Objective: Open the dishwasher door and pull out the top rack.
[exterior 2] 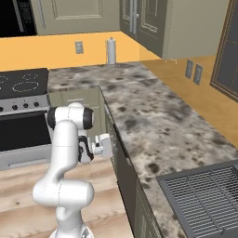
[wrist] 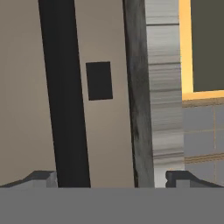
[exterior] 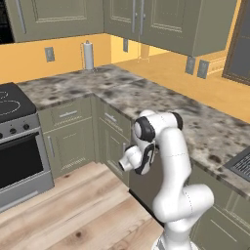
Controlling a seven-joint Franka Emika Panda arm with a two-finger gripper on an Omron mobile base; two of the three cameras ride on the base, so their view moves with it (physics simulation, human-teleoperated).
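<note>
The dishwasher door (exterior: 145, 184) is a dark grey panel under the marbled counter, standing shut. In the hand view, which is rolled sideways, its grey-tan top strip (wrist: 111, 131) with a small dark button (wrist: 98, 81) lies close ahead, next to the counter's dark edge (wrist: 138, 109). My gripper (exterior: 128, 155) hangs just in front of the door's upper edge, also seen from the side (exterior 2: 110, 146). It is open (wrist: 109, 179), with nothing between the fingertips (wrist: 41, 177). The top rack is hidden behind the door.
A stove with a black-glass oven door (exterior: 19, 158) stands at the left. Olive cabinets (exterior: 73, 136) fill the corner between stove and dishwasher. A paper towel roll (exterior: 88, 54) stands on the counter at the back. A dark ridged grid (exterior 2: 204, 195) sits in the counter at the right. Wood floor (exterior: 73, 210) lies open before the cabinets.
</note>
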